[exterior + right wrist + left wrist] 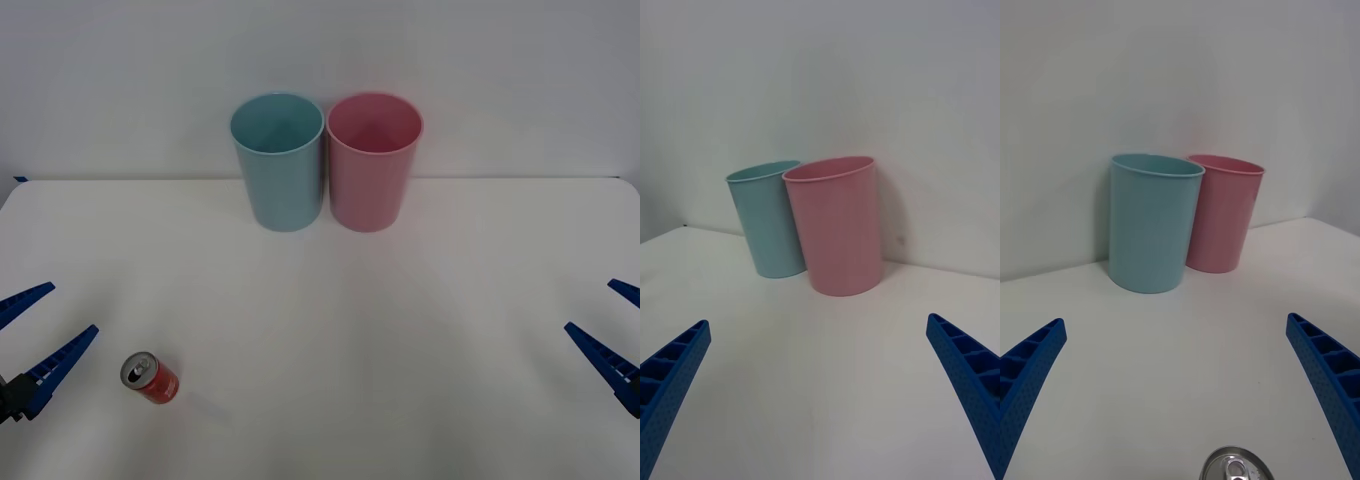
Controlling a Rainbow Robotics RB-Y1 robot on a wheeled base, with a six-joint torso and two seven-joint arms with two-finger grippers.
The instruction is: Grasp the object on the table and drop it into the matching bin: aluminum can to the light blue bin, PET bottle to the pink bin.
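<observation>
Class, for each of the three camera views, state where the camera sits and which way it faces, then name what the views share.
Front view: above the arms, facing forward and down at the table; left hand and right hand open at the edges.
Right wrist view: on the right arm, facing the pink bin; its open fingers show.
Left wrist view: on the left arm, facing the light blue bin, aluminum can on the table at the picture's bottom edge.
Shared: both bins.

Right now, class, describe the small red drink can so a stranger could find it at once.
Start at the wide white table, where a tall light blue plastic bin and a matching pink plastic bin stand at the far edge. Come to the near left side, beside the open left gripper. The small red can with a silver top stands there alone.
</observation>
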